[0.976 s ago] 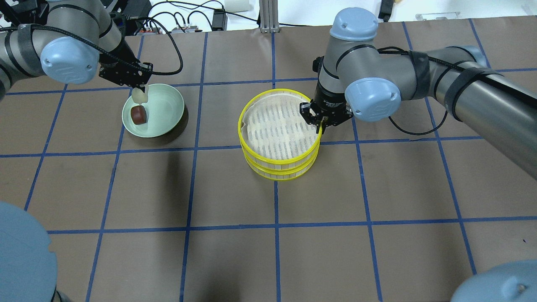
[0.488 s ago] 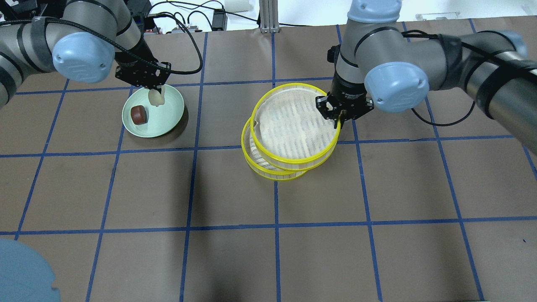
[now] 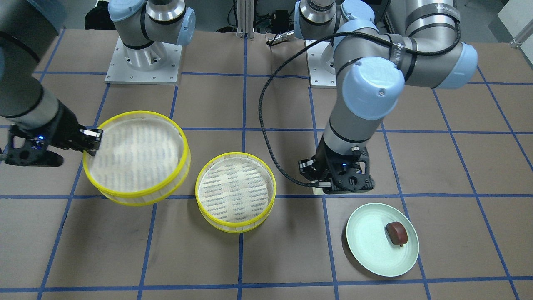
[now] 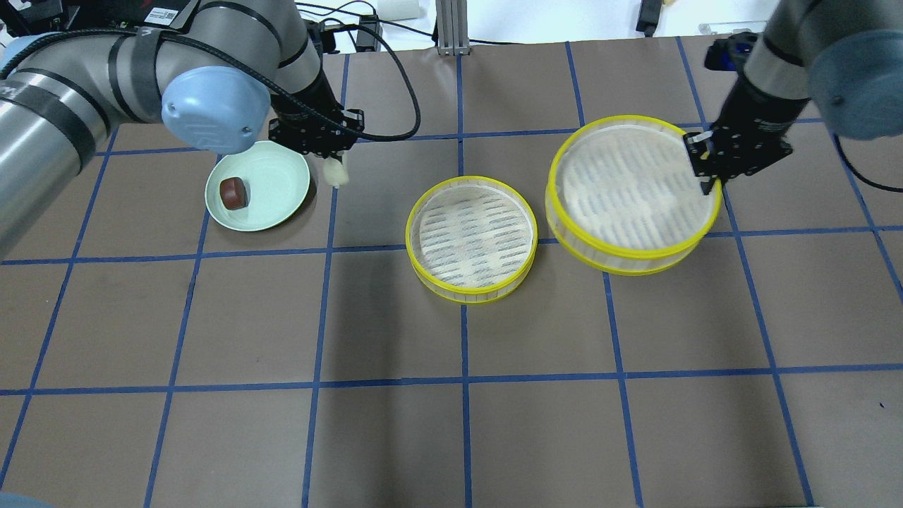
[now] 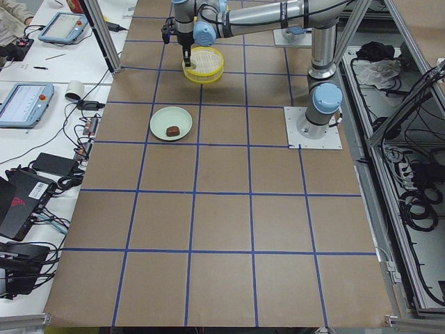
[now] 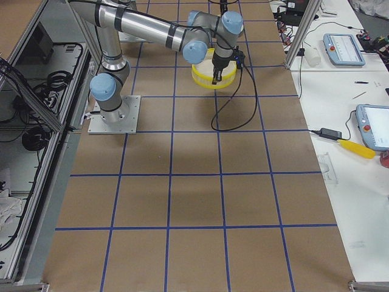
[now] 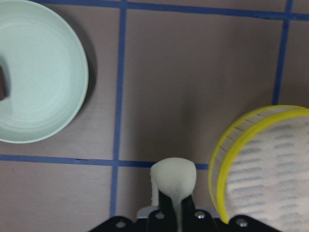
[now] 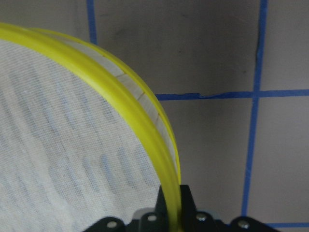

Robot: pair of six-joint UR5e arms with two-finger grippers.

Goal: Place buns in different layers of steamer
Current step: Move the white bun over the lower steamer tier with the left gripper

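My left gripper is shut on the cream-white bun and holds it above the table between the plate and the steamer. The bun also shows in the left wrist view. The reddish-brown bun lies on the pale green plate. The lower steamer layer sits empty at the table's middle. My right gripper is shut on the rim of the upper steamer layer. It holds that layer raised and slightly tilted, to the right of the lower one. The upper layer is empty too.
The brown table has a grid of blue tape lines. Cables and equipment lie along the far edge. In the front-facing view the plate lies near the operators' side and the arm bases stand at the top.
My right gripper has lifted the upper layer off the lower one and carried it to the right. My left gripper has carried the white bun to the right, off the plate.
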